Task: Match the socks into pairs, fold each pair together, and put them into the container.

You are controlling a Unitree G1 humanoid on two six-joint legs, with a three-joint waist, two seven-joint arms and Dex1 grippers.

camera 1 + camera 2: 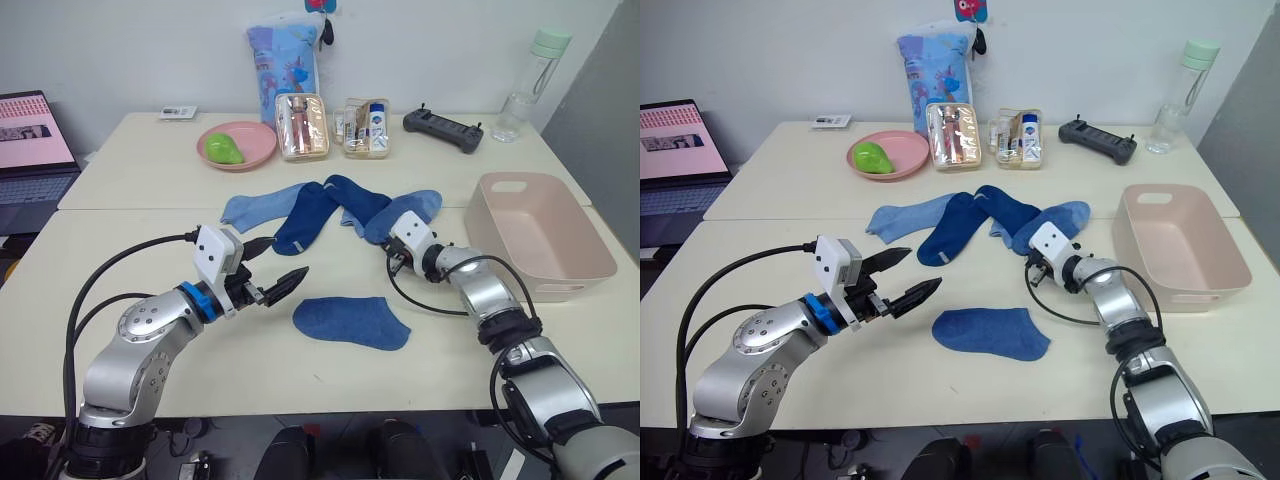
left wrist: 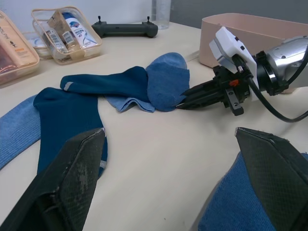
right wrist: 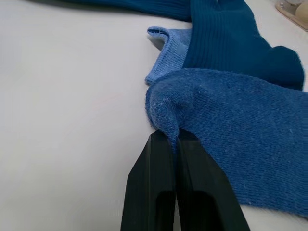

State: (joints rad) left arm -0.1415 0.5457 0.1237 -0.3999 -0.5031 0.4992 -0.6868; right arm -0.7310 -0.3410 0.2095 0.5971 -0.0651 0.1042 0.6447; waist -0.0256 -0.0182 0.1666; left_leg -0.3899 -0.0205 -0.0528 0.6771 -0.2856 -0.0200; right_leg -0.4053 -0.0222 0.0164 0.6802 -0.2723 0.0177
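Socks unpaired; our right gripper (image 3: 174, 139) pinches a medium-blue sock (image 3: 240, 144) by its edge to drag it free, left gripper (image 1: 272, 270) spread, empty, over the table (image 1: 150, 240).

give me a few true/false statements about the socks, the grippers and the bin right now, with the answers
1. The right gripper has its jaws shut on the edge of a medium-blue sock. True.
2. The left gripper is holding a dark blue sock. False: its jaws are open and hold nothing, hovering over the table.
3. The pink bin already holds a folded pair. False: no sock is in it.
4. One blue sock lies by itself, apart from the others, nearer the robot. True.
5. The two dark blue socks lie on the pink plate. False: they lie on the table, overlapping the lighter ones; the plate holds a green object.
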